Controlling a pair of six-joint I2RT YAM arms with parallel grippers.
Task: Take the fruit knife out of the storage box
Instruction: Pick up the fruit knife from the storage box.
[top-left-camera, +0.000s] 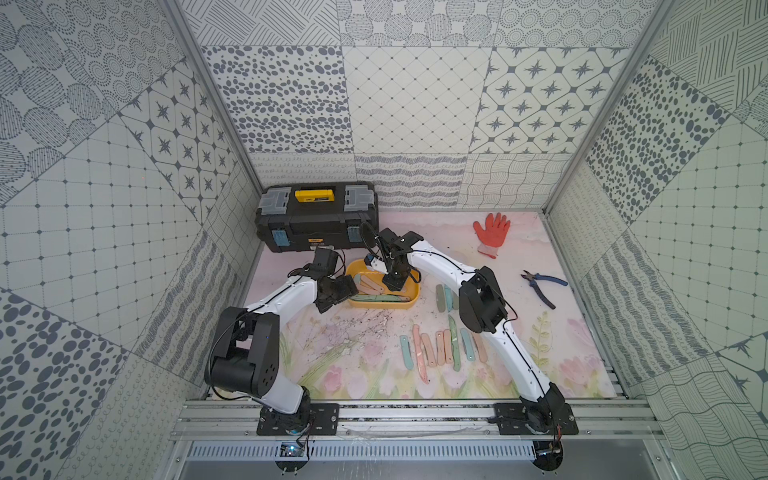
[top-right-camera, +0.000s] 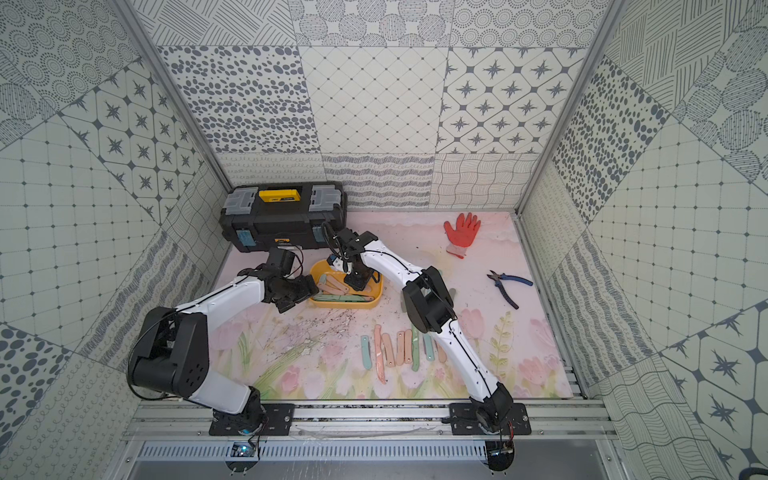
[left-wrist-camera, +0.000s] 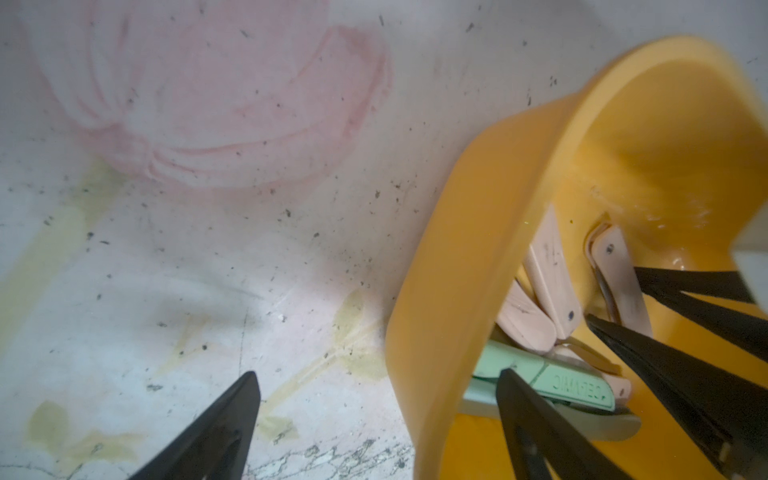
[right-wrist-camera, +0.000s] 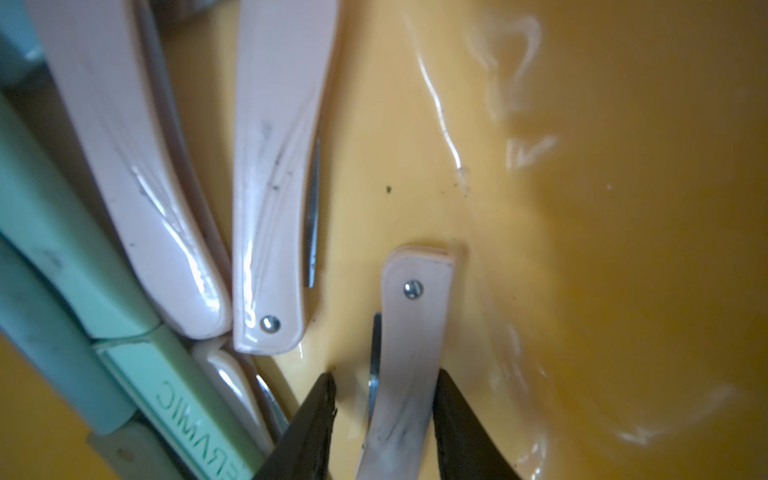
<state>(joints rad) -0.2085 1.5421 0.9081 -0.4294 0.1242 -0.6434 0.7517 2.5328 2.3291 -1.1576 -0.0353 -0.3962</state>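
I'm seeing aluminium rails (top-left-camera: 415, 411) running along the near edge and a floral mat (top-left-camera: 332, 353) carrying dark specks. A row of folded knives (top-left-camera: 442, 349) is lying toward the mat's near edge. The storage box (top-left-camera: 382, 306) is sitting left of mid-mat. The left claw (left-wrist-camera: 378, 374) is spreading wide, straddling the box's wall. The right claw (right-wrist-camera: 386, 374) is reaching into the box, part-open around the pink fruit knife (right-wrist-camera: 411, 332), with one finger touching the handle and the other just clear. The toolbox (top-left-camera: 316, 216) is sitting in the far left corner, and patterned walls (top-left-camera: 415, 95) are enclosing everything.
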